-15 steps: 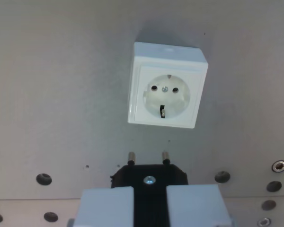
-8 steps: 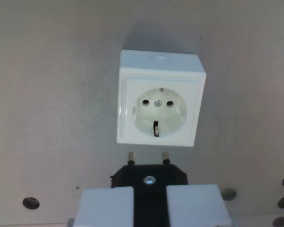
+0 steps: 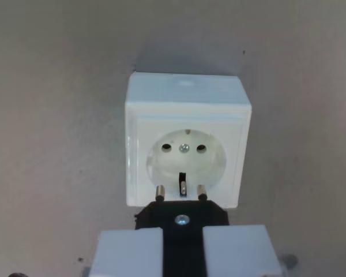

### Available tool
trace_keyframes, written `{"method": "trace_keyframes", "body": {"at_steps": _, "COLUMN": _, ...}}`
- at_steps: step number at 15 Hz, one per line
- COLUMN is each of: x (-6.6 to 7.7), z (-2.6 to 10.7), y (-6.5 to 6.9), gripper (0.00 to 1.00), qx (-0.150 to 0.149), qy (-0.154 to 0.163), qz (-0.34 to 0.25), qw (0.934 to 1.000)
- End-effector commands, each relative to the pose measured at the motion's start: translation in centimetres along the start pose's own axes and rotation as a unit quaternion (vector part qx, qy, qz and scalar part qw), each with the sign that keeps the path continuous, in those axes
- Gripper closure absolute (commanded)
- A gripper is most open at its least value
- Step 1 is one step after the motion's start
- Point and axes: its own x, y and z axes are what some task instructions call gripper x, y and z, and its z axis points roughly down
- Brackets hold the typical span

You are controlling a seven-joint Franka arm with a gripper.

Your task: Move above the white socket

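One white socket [image 3: 187, 147], square housing with a round recessed face, sits on a grey surface [image 3: 52, 133] and fills the upper middle of the wrist view. In the recess: two round contact holes side by side, a small metal screw between them, and one dark earth clip at the lower edge; the upper earth clip is only faintly visible. The housing's lower edge is partly covered by the plug. One black plug [image 3: 181, 218], body with a bright centre screw, two metal pins [image 3: 160, 192] pointing up the picture; both pin tips overlap the socket's lower face, below the contact holes, and whether they touch it cannot be told. One gripper [image 3: 183, 251], two pale fingers [image 3: 130, 254] clamped against the sides of the plug's black body; the fingers and the plug's rear part are cut off by the bottom edge of the picture. A dark mark at the lower right [image 3: 288, 261] and another at the lower left corner are too blurred or cropped to identify; small dark specks dot the surface.
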Motion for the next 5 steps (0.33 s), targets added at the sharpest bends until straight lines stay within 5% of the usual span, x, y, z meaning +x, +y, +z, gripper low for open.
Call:
{"method": "trace_keyframes", "body": {"at_steps": 1, "x": -0.66, "z": 0.88, "y": 0.29, "gripper": 1.0, "qx": 0.002, "qy": 0.058, "qz": 0.024, "qw": 0.998}}
{"method": "trace_keyframes", "body": {"at_steps": 5, "x": -0.84, "z": 1.4, "y": 0.4, "gripper": 1.0, "qx": 0.003, "qy": 0.06, "qz": 0.022, "qw": 0.998}}
